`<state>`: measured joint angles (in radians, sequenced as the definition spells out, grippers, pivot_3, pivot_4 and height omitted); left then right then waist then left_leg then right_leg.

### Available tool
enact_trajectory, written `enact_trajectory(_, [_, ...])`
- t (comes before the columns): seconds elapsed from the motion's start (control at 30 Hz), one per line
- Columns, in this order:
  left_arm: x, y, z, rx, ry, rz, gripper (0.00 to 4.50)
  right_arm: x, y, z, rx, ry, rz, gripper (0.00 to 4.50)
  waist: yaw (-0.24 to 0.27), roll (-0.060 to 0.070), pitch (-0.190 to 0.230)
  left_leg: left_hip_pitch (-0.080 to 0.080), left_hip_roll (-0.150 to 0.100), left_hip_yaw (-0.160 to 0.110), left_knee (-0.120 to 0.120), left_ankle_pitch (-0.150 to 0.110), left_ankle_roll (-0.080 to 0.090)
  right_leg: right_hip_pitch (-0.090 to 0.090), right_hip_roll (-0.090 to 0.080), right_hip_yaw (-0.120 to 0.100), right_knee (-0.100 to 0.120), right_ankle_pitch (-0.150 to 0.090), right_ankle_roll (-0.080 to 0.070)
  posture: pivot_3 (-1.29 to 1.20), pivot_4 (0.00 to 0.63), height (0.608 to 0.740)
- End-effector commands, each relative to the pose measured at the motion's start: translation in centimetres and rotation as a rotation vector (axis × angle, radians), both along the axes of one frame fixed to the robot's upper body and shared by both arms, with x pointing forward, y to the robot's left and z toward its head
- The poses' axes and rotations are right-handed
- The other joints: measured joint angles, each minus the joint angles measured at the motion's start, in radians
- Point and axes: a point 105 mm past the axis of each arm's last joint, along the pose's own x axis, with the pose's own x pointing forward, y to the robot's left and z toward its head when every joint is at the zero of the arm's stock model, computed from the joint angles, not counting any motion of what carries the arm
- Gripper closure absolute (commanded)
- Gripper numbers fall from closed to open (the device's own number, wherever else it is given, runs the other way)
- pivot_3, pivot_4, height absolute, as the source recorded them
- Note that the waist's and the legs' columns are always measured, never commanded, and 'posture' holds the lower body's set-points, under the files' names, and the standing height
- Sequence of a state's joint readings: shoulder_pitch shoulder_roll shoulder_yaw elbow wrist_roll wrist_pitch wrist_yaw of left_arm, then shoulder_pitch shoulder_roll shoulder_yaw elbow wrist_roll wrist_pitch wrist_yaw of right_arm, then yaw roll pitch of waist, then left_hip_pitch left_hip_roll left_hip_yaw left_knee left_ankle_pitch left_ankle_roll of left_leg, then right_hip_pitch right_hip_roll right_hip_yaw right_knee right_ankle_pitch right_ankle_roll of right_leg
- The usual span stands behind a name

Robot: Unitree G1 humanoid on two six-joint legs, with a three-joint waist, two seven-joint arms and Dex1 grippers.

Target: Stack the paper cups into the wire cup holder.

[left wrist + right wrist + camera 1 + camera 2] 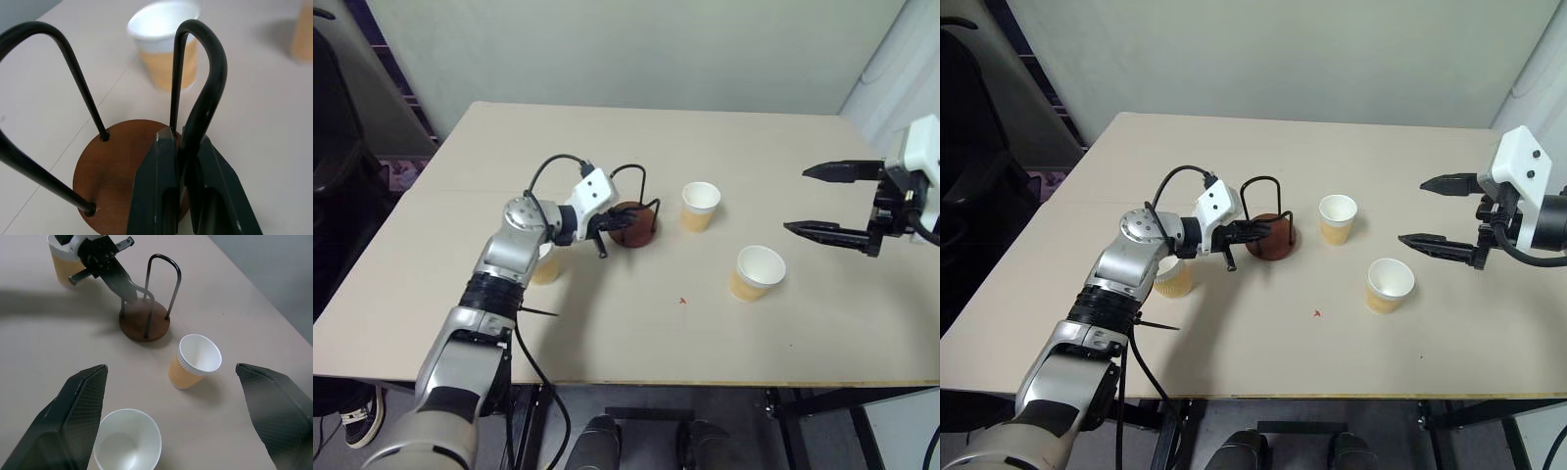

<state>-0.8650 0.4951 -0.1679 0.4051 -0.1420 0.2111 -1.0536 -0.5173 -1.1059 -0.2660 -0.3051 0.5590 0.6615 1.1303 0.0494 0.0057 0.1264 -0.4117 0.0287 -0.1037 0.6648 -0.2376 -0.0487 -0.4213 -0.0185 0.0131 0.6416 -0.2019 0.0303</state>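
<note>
Nearest me, my left gripper (183, 191) has its fingers clamped on a black wire loop of the brown-based wire cup holder (633, 223), mid-bench. If I pull, it may tip. Three white-rimmed, orange paper cups (700, 207) stand loose around it. Right gripper (832, 201) hovers, fingers spread.

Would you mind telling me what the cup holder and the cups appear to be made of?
The wire cup holder: its loops look like bent metal rod with a glossy black finish; its disc base looks like matte reddish-brown wood or fibreboard. The paper cups: thin ribbed paper, white inside, yellow-orange outside.
</note>
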Motion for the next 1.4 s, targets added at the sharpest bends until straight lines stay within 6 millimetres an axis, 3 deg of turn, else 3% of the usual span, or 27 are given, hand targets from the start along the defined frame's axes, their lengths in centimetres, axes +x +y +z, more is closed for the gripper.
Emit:
enact_trajectory(0.03, [-3.7,-2.1,3.3,-0.042,-0.033,-0.204,4.47,-0.5,-0.1,1.2,-0.005,-0.058,0.006,0.13,0.0,0.0,0.0,0.0,0.0,0.001,0.0,0.0,0.0,0.0,0.0,0.0,0.0,0.0,0.001,0.0,0.15,0.74])
enact_trajectory(0.2, [-7.9,-3.7,0.9,0.031,0.064,-0.342,4.47,-1.0,0.4,-0.2,-0.041,0.001,0.037,0.13,-0.001,0.0,0.0,0.002,-0.001,0.008,0.0,-0.003,0.003,0.0,0.002,0.007,0.001,-0.003,0.005,0.0,0.15,0.74])
enact_trajectory(0.3, [-9.1,-4.1,-0.3,0.044,0.113,-0.353,4.47,-1.3,0.5,-1.1,-0.064,0.036,0.05,0.13,-0.001,0.0,0.0,0.004,-0.001,0.01,0.001,-0.006,0.005,0.0,0.002,0.012,0.001,-0.004,0.006,0.0,0.15,0.74])
enact_trajectory(0.53, [-9.8,-5.8,-2.1,0.026,0.149,-0.321,4.47,-2.1,0.6,-4.0,-0.167,0.126,0.075,0.13,-0.002,0.0,0.0,0.009,0.0,0.008,0.003,-0.009,0.01,0.004,0.0,0.018,0.001,-0.004,0.006,0.0,0.15,0.74])
enact_trajectory(0.83, [-10.5,-5.6,-4.0,0.083,0.175,-0.331,4.47,-2.2,1.7,-4.2,-0.166,0.133,0.113,0.13,-0.01,0.0,0.0,0.012,0.001,0.009,0.003,-0.01,0.013,0.004,0.002,0.019,0.001,-0.004,0.006,0.0,0.15,0.74])
enact_trajectory(0.97, [-9.9,-5.5,-4.3,0.082,0.193,-0.293,3.28,-1.9,1.7,-4.3,-0.166,0.132,0.111,0.13,-0.011,0.0,0.0,0.011,0.001,0.009,0.003,-0.01,0.013,0.004,0.002,0.019,0.001,-0.004,0.006,0.0,0.15,0.74])
enact_trajectory(1.2, [-10.2,-5.3,-4.0,0.078,0.155,-0.289,0.72,-1.2,2.0,-5.0,-0.184,0.146,0.122,0.13,-0.011,0.0,0.0,0.011,0.001,0.009,0.003,-0.01,0.013,0.004,0.002,0.02,0.001,-0.004,0.006,0.0,0.15,0.74])
enact_trajectory(1.4, [-11.6,-3.8,-1.9,-0.01,0.129,-0.275,0.72,0.7,1.5,-7.6,-0.277,0.188,0.122,0.13,-0.016,0.0,0.0,0.012,0.002,0.009,0.002,-0.014,0.018,0.004,0.002,0.02,0.001,-0.004,0.006,0.0,0.15,0.74])
